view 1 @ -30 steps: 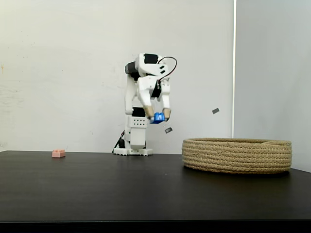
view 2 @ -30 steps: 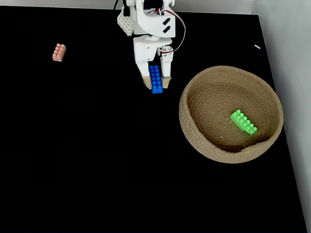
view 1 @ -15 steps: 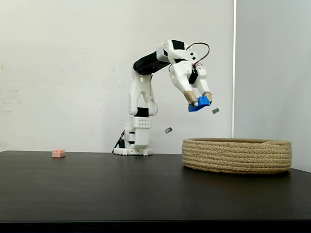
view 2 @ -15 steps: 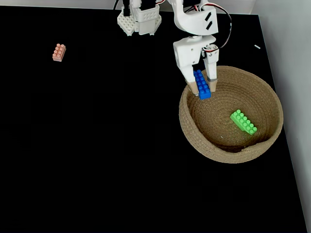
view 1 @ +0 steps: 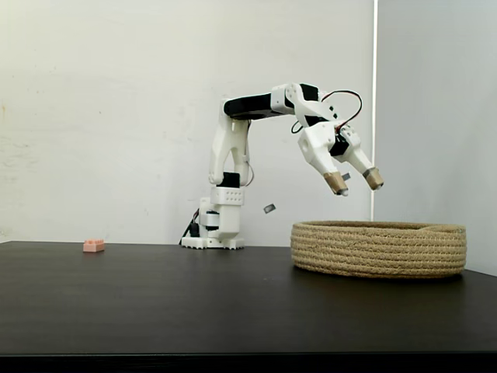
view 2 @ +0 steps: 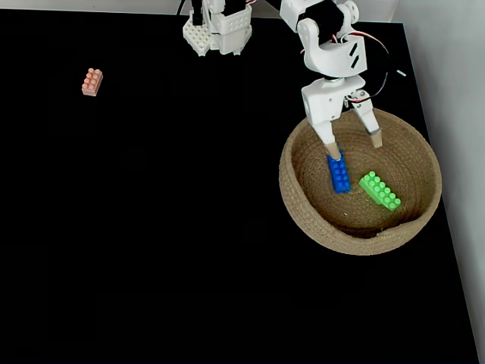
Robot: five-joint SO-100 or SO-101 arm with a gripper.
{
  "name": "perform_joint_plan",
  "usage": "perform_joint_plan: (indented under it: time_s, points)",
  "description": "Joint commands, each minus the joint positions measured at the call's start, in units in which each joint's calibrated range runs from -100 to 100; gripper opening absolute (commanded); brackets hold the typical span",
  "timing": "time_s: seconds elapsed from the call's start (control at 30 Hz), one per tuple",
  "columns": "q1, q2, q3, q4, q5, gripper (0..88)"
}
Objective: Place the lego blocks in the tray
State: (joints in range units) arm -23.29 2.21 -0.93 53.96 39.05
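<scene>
My gripper (view 1: 355,183) (view 2: 353,146) hangs open above the tray (view 1: 379,249) (view 2: 303,205), a round basket of tan woven rope. Nothing sits between its fingers. A blue lego block (view 2: 339,172) lies inside the tray just below the left fingertip as the top-down fixed view shows it. A green lego block (view 2: 380,190) lies beside it to the right on the tray floor. A pale pink lego block (view 1: 94,245) (view 2: 92,81) rests on the black table far to the left, apart from the arm.
The arm's white base (view 1: 213,233) (view 2: 217,30) stands at the back edge of the black table (view 2: 151,227). A white wall rises behind and to the right of the tray. Two small grey tags (view 1: 269,208) stick on the wall.
The arm swung right over the tray with the blue block. The gripper opened, and the blue block now lies in the tray beside the green one.
</scene>
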Motion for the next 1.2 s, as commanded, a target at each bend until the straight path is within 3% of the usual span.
perform_joint_plan:
  time_s: [0.0, 0.2, 0.67, 1.0, 1.17]
  points:
    - [2.5, -5.3, -1.9, 1.7, 0.9, 33.2]
    - [12.2, -16.3, 7.7, 2.3, 4.0, 29.9]
    - [56.4, -40.1, 39.8, -4.9, 18.2, 29.2]
    - [77.9, -37.0, 44.8, -8.4, 22.3, 27.8]
    - [85.1, -30.0, 44.0, -9.1, 27.2, 27.7]
